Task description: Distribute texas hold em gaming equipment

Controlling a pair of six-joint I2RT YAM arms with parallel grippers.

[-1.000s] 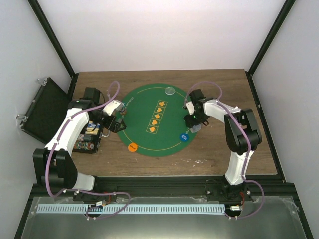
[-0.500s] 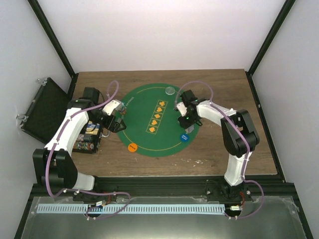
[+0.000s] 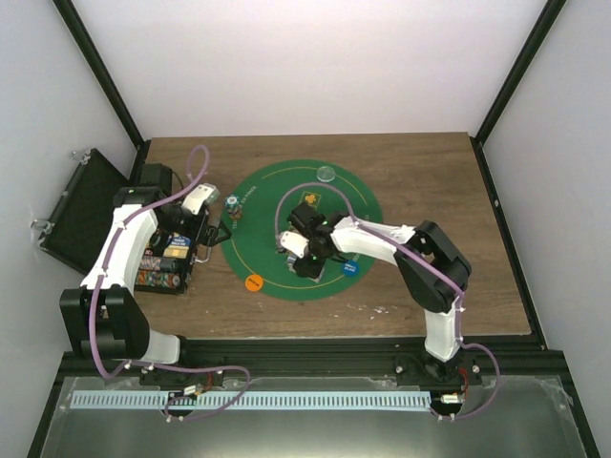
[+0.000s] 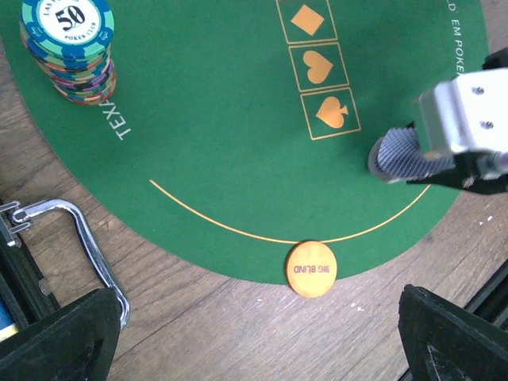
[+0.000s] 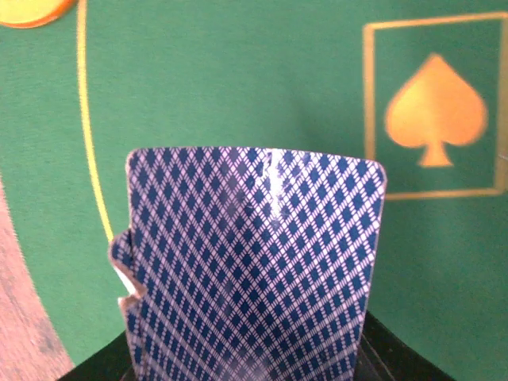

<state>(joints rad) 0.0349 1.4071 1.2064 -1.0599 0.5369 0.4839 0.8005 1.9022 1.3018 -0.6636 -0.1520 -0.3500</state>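
— Wood tabletop [image 3: 496, 191], green felt mat [image 3: 272, 205]. Cards?
— Blue diamond-patterned backs, left edge ragged. The cards [image 5: 254, 262] are clamped in the right claw [image 3: 296, 254] over the mat, beside the spade mark [image 5: 434, 99]. Left claw [image 4: 254, 341] spread apart, holding nothing.

I'm seeing the cards [image 5: 254, 262] showing a blue-and-white diamond lattice back. The mat [image 4: 222, 119] is showing green felt with orange suit marks and an orange arc. I'm also seeing an orange disc [image 4: 311, 269], a blue disc [image 3: 349, 267] and a multicoloured chip stack [image 4: 70, 48].
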